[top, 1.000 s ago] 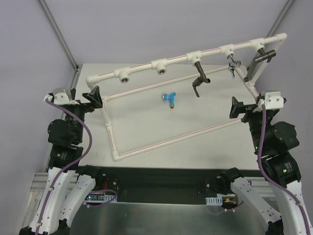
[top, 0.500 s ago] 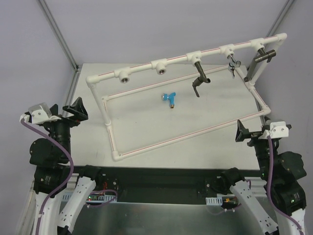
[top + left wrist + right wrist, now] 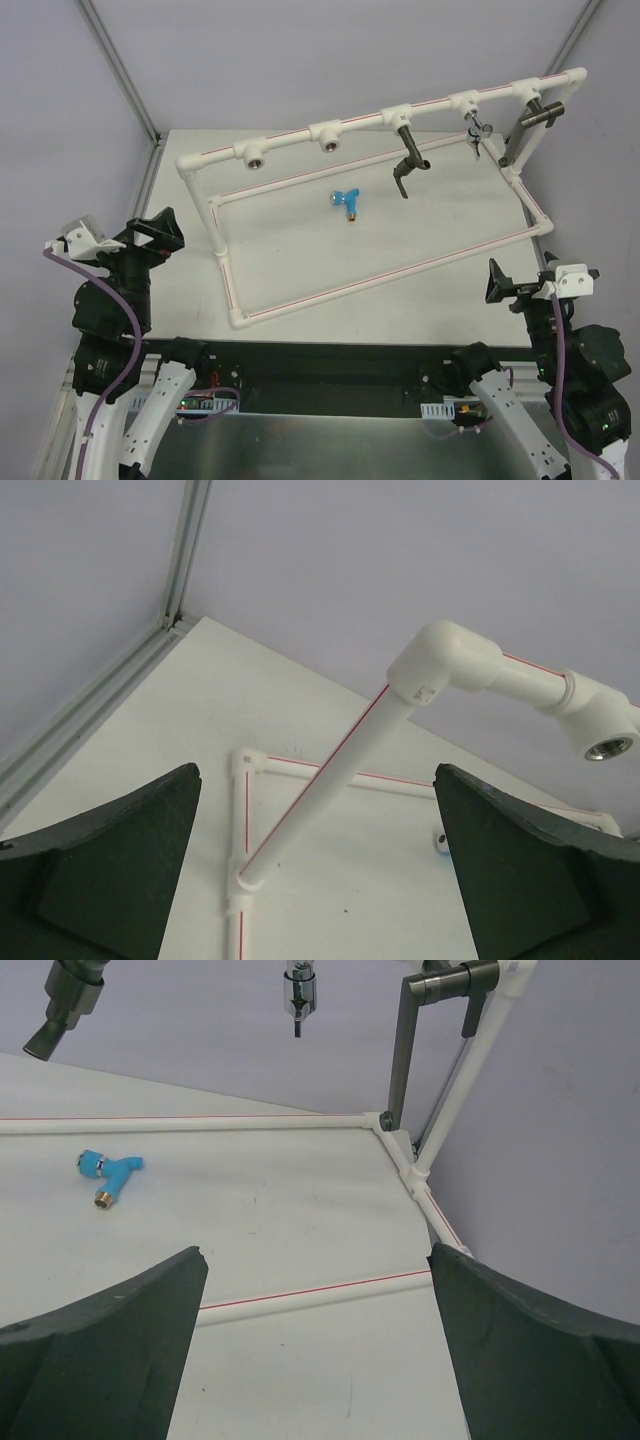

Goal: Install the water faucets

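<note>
Drawn back nearward, the left tool [image 3: 172, 232] and right tool [image 3: 495, 283] gape empty. Ten o'clock from the right tool lies the small blue-handled faucet [image 3: 347, 203], marginally nearer that arm.

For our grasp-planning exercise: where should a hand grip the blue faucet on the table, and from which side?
Probably grip the blue faucet across its body, coming straight down: it lies flat on the table with open space around it. Leave the brass threaded end free for screwing in.
</note>
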`<state>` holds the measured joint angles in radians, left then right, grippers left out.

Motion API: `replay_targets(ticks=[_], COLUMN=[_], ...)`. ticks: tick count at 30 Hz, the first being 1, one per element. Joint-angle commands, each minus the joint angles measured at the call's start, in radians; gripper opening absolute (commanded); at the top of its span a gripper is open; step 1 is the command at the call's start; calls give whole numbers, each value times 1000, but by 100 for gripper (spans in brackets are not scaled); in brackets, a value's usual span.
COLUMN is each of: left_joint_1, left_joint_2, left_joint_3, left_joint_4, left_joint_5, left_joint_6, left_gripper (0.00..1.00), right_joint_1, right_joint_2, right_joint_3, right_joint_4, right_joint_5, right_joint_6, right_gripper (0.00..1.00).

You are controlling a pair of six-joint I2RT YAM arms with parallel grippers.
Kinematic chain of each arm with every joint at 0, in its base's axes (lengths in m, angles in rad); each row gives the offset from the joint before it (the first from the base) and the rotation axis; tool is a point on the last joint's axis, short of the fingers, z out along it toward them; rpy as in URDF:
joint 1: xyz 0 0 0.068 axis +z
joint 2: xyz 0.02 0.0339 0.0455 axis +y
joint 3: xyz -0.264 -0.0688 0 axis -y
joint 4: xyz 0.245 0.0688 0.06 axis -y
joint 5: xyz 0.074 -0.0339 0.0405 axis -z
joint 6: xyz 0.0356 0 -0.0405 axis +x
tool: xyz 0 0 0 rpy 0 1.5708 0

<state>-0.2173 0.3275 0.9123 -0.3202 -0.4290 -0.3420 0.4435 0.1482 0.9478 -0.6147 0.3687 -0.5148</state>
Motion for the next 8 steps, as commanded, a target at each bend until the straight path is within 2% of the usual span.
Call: replay_targets(ticks=[1,8], left_joint_1=[-8,-8], left_joint_2=[-27,-62], left_joint_3=[-15,-56], left_joint_4=[-20,-48], left_joint_5=[27,44], left_joint_6=[-118,-210], left_gripper=[99,99], right_joint_1=[30,121], right_joint_2=[-10,13], right_joint_3=[-3,32], right_joint_4=[-11,-36], right_joint_5=[73,134], right_joint_6=[1,-28], right_gripper=[96,96])
